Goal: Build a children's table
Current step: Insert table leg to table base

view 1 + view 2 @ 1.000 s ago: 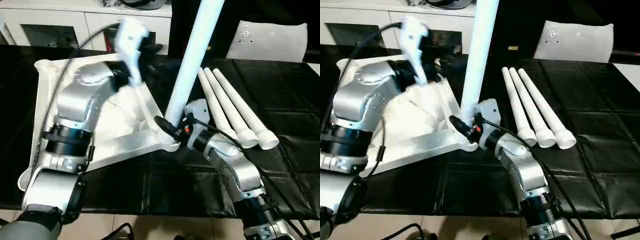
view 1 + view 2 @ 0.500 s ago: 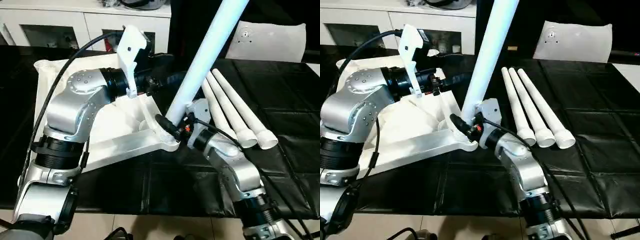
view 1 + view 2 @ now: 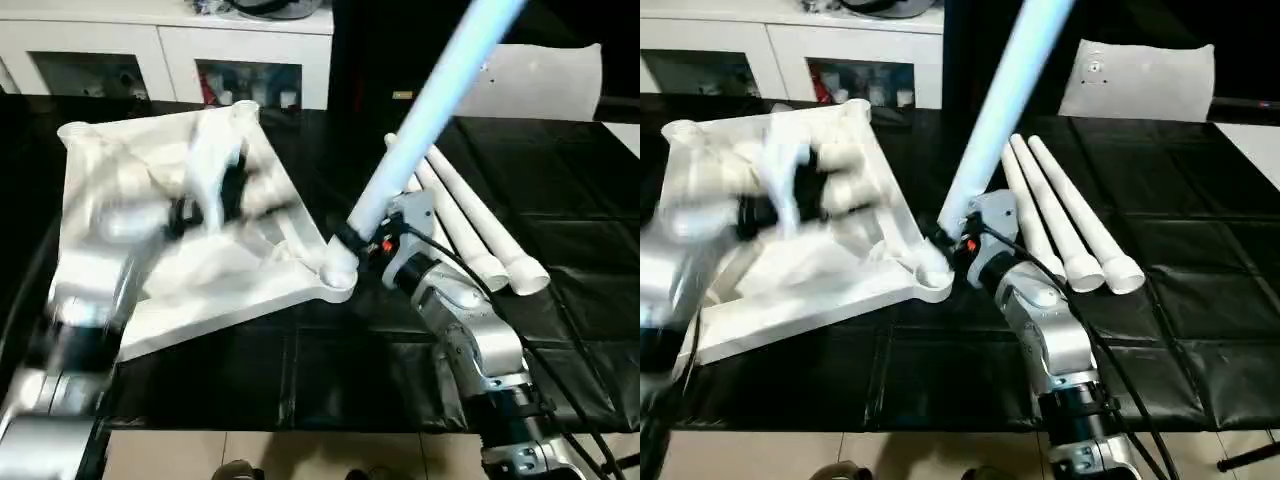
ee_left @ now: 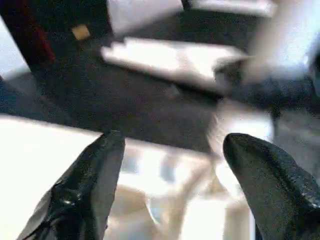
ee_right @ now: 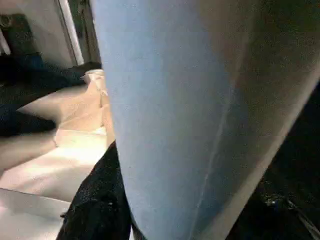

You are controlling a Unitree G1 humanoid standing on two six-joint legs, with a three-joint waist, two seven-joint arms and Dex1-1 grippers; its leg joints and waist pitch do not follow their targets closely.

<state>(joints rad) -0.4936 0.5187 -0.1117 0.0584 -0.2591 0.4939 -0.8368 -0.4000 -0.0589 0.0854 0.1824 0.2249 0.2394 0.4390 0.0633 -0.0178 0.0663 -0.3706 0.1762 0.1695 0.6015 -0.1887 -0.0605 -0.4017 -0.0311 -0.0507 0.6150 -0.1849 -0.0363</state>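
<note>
Holding one leg (image 3: 440, 110) clamped in my right end effector (image 3: 362, 240) at the tabletop (image 3: 150, 250) corner socket (image 3: 337, 275); left end effector (image 4: 175, 185) spread apart; three legs (image 3: 470, 225) lay on the desk (image 3: 350, 370).

From my head, a stereo pair looks forward and down over my forearms at the black quilted table cover (image 3: 330, 370); both eyes share the white ribbed plastic tabletop (image 3: 110, 160), the slanting long white tube leg (image 3: 990, 130) and three more white tapered legs (image 3: 480, 235) lying side by side. My left wrist camera looks along my two black fingers (image 4: 85, 185), close above the tabletop's pale edge. My right wrist camera sits tight against the slanting leg (image 5: 190, 115), with the tabletop behind.
</note>
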